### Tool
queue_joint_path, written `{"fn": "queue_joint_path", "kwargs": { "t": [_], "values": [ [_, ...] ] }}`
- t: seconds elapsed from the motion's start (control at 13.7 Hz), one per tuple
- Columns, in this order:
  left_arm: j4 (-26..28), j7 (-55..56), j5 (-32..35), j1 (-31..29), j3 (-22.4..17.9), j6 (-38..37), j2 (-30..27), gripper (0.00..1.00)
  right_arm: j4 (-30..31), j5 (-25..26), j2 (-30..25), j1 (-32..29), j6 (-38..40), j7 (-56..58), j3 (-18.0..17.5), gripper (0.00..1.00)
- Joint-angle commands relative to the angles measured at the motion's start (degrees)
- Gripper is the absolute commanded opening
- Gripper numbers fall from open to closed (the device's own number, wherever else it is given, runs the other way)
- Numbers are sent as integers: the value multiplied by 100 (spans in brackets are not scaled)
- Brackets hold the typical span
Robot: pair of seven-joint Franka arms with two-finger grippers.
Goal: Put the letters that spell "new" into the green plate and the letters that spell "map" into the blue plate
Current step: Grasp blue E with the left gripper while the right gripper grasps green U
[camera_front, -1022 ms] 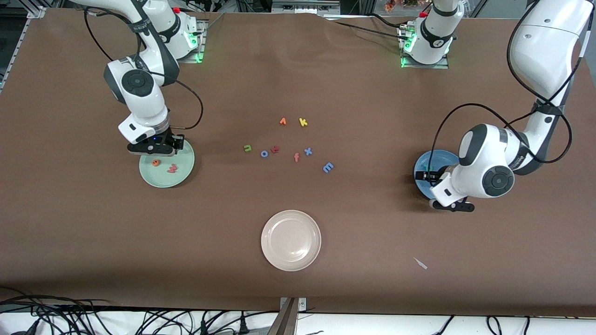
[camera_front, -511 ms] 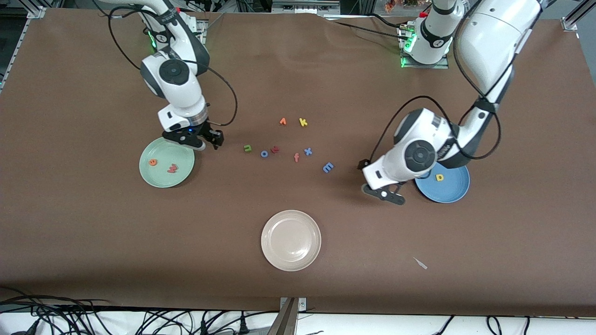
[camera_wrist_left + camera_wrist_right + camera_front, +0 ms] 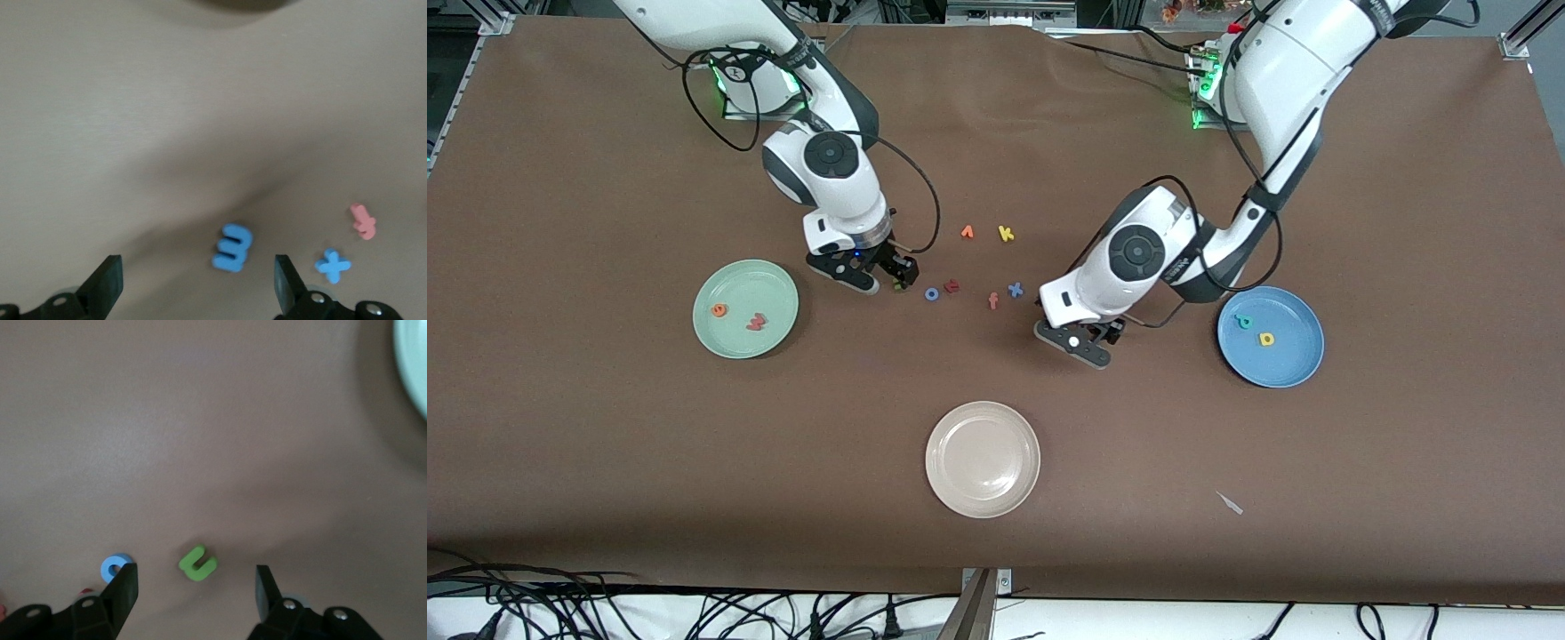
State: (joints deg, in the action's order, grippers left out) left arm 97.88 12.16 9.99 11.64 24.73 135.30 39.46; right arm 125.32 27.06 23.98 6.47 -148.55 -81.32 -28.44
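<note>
The pale green plate (image 3: pixel 738 284) holds the orange e (image 3: pixel 718 310) and the salmon-red w (image 3: pixel 757 322). On the blue plate (image 3: pixel 1282 364) lie the teal p (image 3: pixel 1242 322) and the yellow a (image 3: pixel 1266 339). My right gripper (image 3: pixel 876 277) (image 3: pixel 196 580) hangs open over the green n (image 3: pixel 197 563), which lies on the table between its fingers. My left gripper (image 3: pixel 1080 345) (image 3: pixel 195 267) is open over the blue m (image 3: pixel 233 248). In the front view the left hand hides the m.
Loose letters lie mid-table between the two hands: a blue o (image 3: pixel 931 293), a dark-red letter (image 3: pixel 952 286), an orange f (image 3: pixel 992 300), a blue x (image 3: pixel 1015 289), an orange letter (image 3: pixel 967 232) and a yellow k (image 3: pixel 1006 234). A cream plate (image 3: pixel 983 459) sits nearer the camera.
Both arms swung in from their plates toward the letter cluster. The right gripper went from the green plate to over the n. The left went from the blue plate to over the m.
</note>
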Motion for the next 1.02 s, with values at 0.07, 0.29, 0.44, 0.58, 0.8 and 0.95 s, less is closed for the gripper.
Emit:
{"fn": "queue_joint_path", "kwargs": {
  "t": [0.07,0.29,0.44,0.58,0.8,0.95],
  "values": [
    [-58,295,362,462,-398,128,131,100,-184,957,414,425,-25,-1051,364,79],
    [-67,331,451,628,-416,119,263,100,-175,1065,494,469,-34,-1202,374,79],
    [-76,418,521,760,-504,110,334,100,-184,1047,537,469,-43,-1202,374,77],
    [-84,489,539,822,-539,110,351,100,-271,1056,660,469,-112,-1202,400,77],
    [-93,567,548,954,-644,93,360,100,-324,1082,740,469,-122,-1202,435,77],
    [-93,655,627,1181,-863,84,360,94,-333,1082,775,469,-157,-1202,435,76]
  ]
}}
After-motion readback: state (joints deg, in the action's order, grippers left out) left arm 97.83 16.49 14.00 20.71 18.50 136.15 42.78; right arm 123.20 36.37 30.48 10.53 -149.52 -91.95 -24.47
